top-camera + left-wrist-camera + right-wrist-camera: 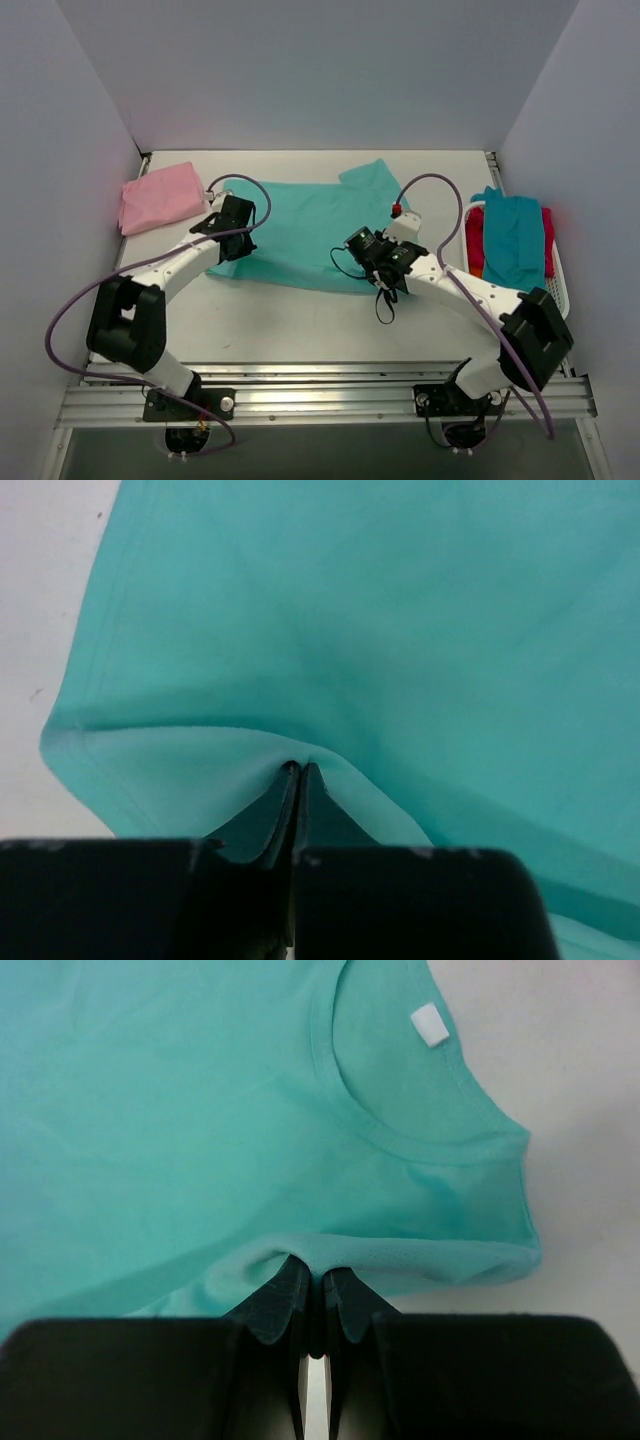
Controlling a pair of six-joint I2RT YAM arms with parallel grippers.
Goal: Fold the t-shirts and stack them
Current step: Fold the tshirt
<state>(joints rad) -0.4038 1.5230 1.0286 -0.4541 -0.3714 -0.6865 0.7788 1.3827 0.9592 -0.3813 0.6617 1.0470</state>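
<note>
My left gripper [299, 770] was closed almost tip to tip, with a small raised fold of the mint-teal shirt [300, 225] pinched between the fingers. The cloth rose to a peak at the tips and fell away on both sides. My right gripper [318, 1272] was just as narrow and clamped a folded edge of the same shirt, at the shoulder beside the neck opening. The white neck label [430, 1025] lay flat inside the collar just beyond my tips.

From the left wrist, the shirt's stitched edge ran off to the left, with bare table [300, 320] past it. From the right wrist, the shirt ended at a rounded corner to my right, again with bare table beyond.

From above, the shirt lay spread across the middle of the table, my left gripper on its left end and my right on its near right part. Open tabletop ran between the shirt and my bases. A folded pink shirt [160, 197] sat at the far left by the wall, just clear of the mint one. On the right, a white basket [560, 290] held a teal-blue shirt [515, 240] draped over a red one [474, 245].
</note>
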